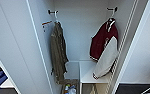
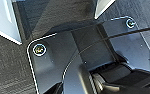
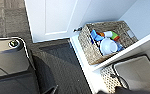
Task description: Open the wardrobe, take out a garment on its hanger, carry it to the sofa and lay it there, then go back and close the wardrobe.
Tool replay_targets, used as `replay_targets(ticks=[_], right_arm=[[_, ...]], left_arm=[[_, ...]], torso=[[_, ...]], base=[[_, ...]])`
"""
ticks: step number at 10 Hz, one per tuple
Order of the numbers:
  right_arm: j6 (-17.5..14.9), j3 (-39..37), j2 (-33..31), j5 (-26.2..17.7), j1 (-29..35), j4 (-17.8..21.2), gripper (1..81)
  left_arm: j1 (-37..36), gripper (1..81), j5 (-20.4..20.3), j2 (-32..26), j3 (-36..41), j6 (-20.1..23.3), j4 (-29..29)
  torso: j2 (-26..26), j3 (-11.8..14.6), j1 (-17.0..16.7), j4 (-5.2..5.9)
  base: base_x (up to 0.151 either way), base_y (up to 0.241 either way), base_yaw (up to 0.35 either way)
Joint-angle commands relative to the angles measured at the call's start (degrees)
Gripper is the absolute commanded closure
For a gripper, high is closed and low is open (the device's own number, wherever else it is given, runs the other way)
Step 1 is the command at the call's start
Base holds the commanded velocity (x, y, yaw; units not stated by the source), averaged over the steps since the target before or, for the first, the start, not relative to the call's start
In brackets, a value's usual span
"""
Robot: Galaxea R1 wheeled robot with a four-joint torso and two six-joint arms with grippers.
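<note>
Woven basket point(image 3: 102, 41) sits nearest the right wrist cam, on wardrobe point(image 1: 18, 45) floor w/ colourful small items inside: blue, white, green and red pieces, not identifiable. A second woven container is just beside it, partly cut off. Grippers: fingers not discernible in either wrist view, so cannot tell whether released or clenched; nothing seen held or touched. Left wrist cam shows dark carpet and a white panel edge.

Wardrobe stands open, both doors swung wide, interior exposed. Garment point(image 1: 103, 41), maroon jacket w/ white sleeves, hangs on its hanger from a hook at upper right of wardrobe interior; one white sleeve drapes down onto the white shelf point(image 1: 87, 72) below it. Long olive-brown garment point(image 1: 58, 52) hangs from a hook at upper left of wardrobe interior, well apart from jacket, reaching nearly to the floor.

Hard to make out: chest emblem on jacket is a blur; lower wardrobe contents cut off at frame edge. Blue fabric shows outside the left door, partly hidden.
</note>
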Motion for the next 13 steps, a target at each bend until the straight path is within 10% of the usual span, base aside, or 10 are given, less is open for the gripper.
replay_targets(ticks=[1,13], right_arm=[[0.53,-4.38,1.25,-0.66,7.37,10.28,1.0],[1.14,-9.58,-8.78,-0.12,4.39,38.95,1.0]], left_arm=[[-2.82,1.0,2.63,-0.06,0.07,0.69,0.51],[-2.82,1.0,1.93,0.73,-0.02,2.62,-0.02]], torso=[[0.00,0.00,0.00,0.00],[0.00,0.00,0.02,0.00]], base=[[0.000,0.000,0.000],[0.000,0.000,0.000]])
